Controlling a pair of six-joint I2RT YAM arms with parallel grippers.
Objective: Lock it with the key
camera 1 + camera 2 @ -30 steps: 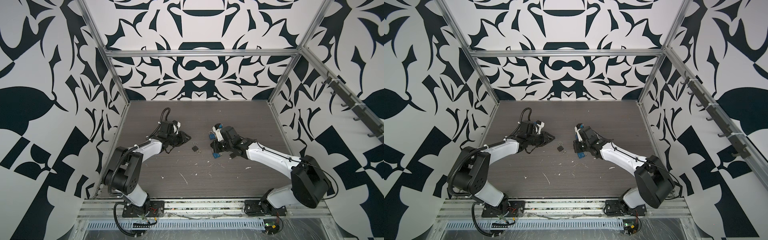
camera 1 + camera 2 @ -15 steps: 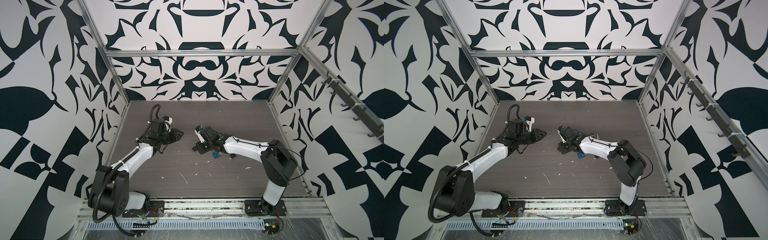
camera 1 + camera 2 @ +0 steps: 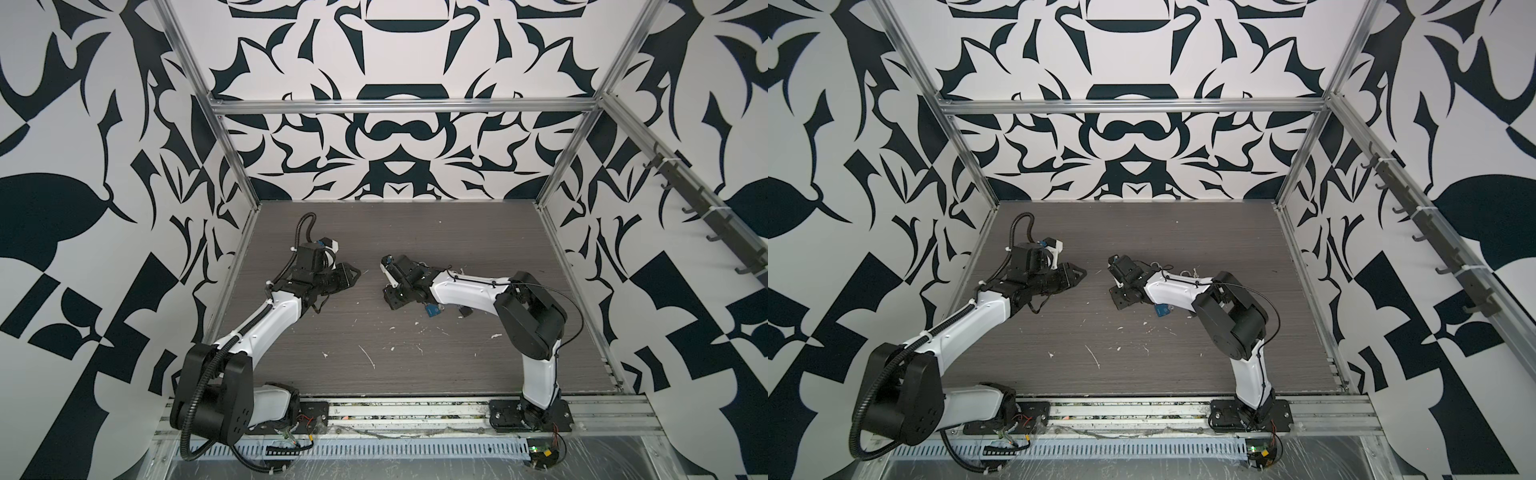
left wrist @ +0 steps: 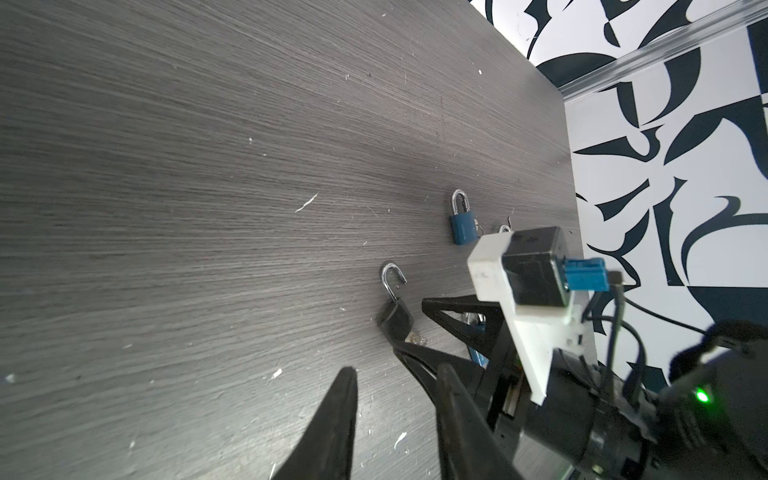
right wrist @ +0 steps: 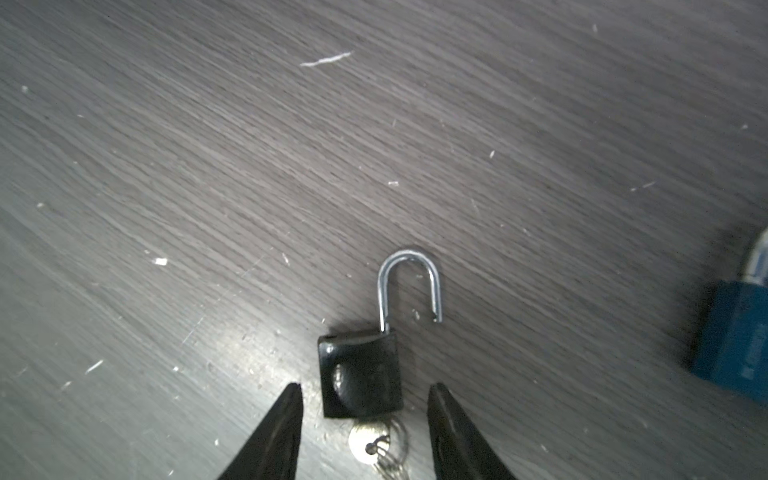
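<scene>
A black padlock [image 5: 359,374] lies flat on the dark wood table [image 5: 208,166], its silver shackle [image 5: 409,282] swung open. A silver key [image 5: 370,446] on a wire ring sticks out of its base. My right gripper [image 5: 365,388] is open, one fingertip on each side of the lock body and touching neither. In both top views this gripper [image 3: 392,297] [image 3: 1121,297] hides the lock. My left gripper [image 4: 397,370] [image 3: 353,276] hovers open and empty just left of it, pointing at the black padlock [image 4: 397,318].
A blue padlock [image 5: 731,345] [image 4: 462,226] [image 3: 432,311] with a shut shackle lies close by on the right arm's side. Another small dark item [image 3: 465,311] lies beyond it. White flecks dot the table. Patterned walls enclose three sides.
My right gripper has moved left to the black padlock and its jaws now stand apart around it. My left gripper has drawn back slightly to the left.
</scene>
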